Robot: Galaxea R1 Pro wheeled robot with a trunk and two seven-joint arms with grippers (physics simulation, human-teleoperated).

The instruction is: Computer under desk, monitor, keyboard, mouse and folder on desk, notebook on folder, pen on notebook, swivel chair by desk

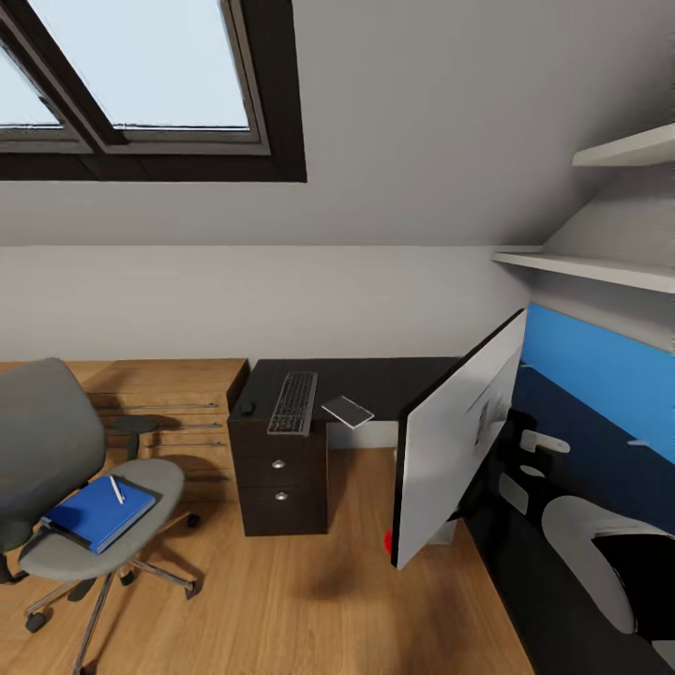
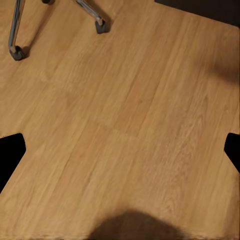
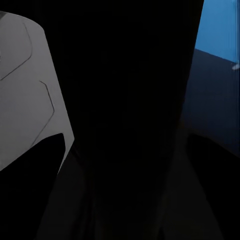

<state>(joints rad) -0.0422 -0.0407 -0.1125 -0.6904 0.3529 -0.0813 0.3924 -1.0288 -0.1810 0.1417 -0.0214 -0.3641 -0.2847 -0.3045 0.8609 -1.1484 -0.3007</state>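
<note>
On the swivel chair lay the folder and pen; keyboard and mouse sat on the counter. Whether either claw was open, I couldn't tell.

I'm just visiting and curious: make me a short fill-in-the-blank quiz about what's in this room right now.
1. The blue folder lies on the seat of the ____.
2. The white pen rests on top of the ____.
3. The keyboard lies on the dark ____.
4. The small black mouse sits beside the ____.

Missing words: chair; folder; desk; keyboard
</note>
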